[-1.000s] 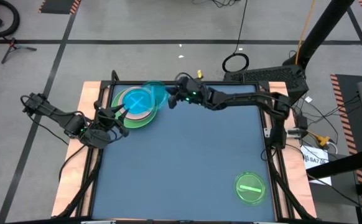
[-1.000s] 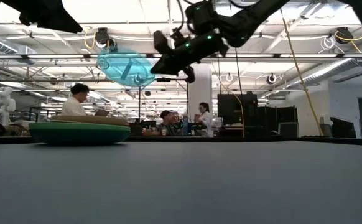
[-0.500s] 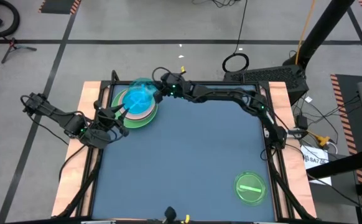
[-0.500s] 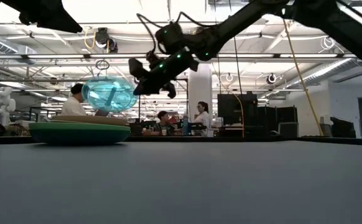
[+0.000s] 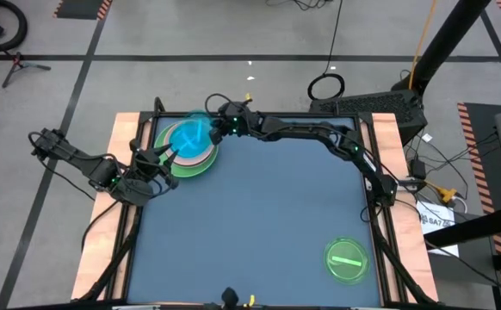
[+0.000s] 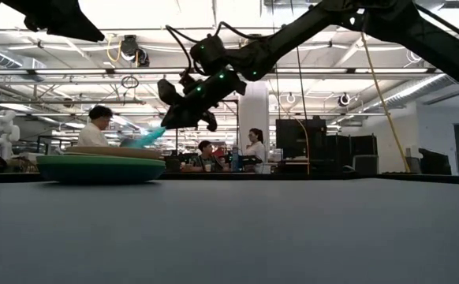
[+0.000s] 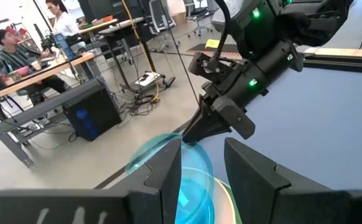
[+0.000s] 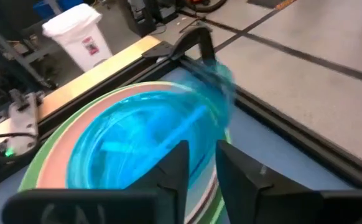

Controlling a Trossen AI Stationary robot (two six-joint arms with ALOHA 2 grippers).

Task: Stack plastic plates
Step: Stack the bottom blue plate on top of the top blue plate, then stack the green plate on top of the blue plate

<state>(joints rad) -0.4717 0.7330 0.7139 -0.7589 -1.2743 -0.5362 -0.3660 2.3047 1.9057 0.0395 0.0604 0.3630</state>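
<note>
Plates [image 5: 186, 148] are stacked at the table's far left corner; a tilted translucent blue plate [image 6: 144, 138] is touched by the right gripper [image 5: 216, 127], grip undeterminable; the left gripper [image 5: 166, 157] is held parted beside them.

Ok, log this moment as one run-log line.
right gripper: open, releasing translucent blue plate onto plate stack | left gripper: beside stack | lime plate: unstacked

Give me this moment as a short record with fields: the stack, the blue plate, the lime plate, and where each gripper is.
stack: plates piled at the table's far left corner, green at the bottom
blue plate: translucent blue plate on top of the stack, one edge tilted up in the low view
lime plate: lime plate alone, near right of the table
right gripper: right gripper at the blue plate's right edge, grip unclear
left gripper: left gripper open, beside the stack
</note>
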